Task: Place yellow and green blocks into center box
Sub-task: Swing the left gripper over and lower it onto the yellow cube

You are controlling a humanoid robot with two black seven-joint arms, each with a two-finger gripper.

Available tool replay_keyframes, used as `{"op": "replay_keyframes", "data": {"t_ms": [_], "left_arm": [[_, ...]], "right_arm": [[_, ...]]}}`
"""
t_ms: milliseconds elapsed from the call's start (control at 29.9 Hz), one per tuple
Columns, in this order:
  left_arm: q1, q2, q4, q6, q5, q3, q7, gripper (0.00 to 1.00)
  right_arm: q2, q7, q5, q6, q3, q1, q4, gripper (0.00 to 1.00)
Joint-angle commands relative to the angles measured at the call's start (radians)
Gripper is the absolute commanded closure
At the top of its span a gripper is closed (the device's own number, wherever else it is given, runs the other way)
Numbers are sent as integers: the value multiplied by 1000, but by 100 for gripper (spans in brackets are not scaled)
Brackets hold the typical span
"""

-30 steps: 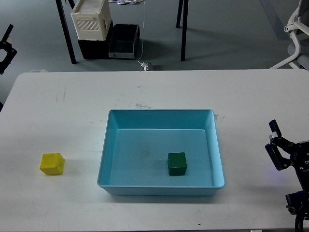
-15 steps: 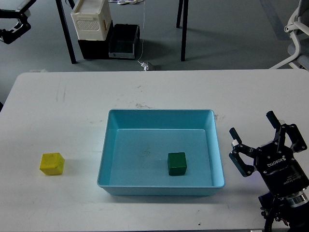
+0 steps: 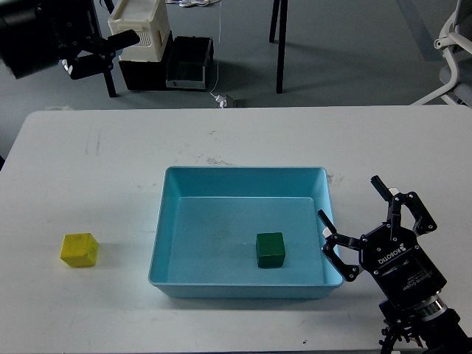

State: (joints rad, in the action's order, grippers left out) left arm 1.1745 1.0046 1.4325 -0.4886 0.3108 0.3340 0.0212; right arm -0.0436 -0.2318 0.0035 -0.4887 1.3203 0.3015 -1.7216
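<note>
Green block (image 3: 271,249) sits inside blue box (image 3: 246,231) mid-worktop (image 3: 221,140). Yellow block (image 3: 79,249) on worktop, well left of box. Right hand (image 3: 361,225) wide open, empty, just right of box. Left hand (image 3: 99,51) far left, aperture unclear.

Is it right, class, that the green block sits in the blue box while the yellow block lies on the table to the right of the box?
Not quite. The head view shows the yellow block on the table to the left of the box, not the right. The green block does sit in the box.
</note>
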Motion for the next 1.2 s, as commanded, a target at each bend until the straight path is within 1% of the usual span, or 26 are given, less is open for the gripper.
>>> {"op": "replay_keyframes", "data": {"t_ms": [0,134,201,301,401,535,736,802,1036,1170], "left_arm": [[112,-66,-20,0,34,-134,2,0],[241,-200,-107,0,37,-344,-1,0],[292,-257,-127,0,48,-439,-4,0],[355,-300,-126,0,103,-548,-6,0],[387,-322,-121,0,152,-628,-6,0],[433,-330,-110,0,217,-733,-6,0],[560,-325,-67,0,316,-947,0,0],[583,-316,-61,0,336,-984,2,0],[588,-221,-3,0,393,-1084,-1,0],[564,-140,22,0,451,-1098,0,0]], "right_arm": [[13,0,0,0,2,-8,3,0],[14,0,1,0,8,-8,3,0],[14,0,1,0,8,-8,2,0],[13,0,1,0,13,-8,2,0],[11,0,3,0,14,-7,3,0],[11,0,1,0,14,-7,7,0],[8,2,3,0,20,1,5,0],[8,2,4,0,39,5,5,0],[5,2,9,0,112,7,7,0],[5,2,9,0,116,13,8,0]]}}
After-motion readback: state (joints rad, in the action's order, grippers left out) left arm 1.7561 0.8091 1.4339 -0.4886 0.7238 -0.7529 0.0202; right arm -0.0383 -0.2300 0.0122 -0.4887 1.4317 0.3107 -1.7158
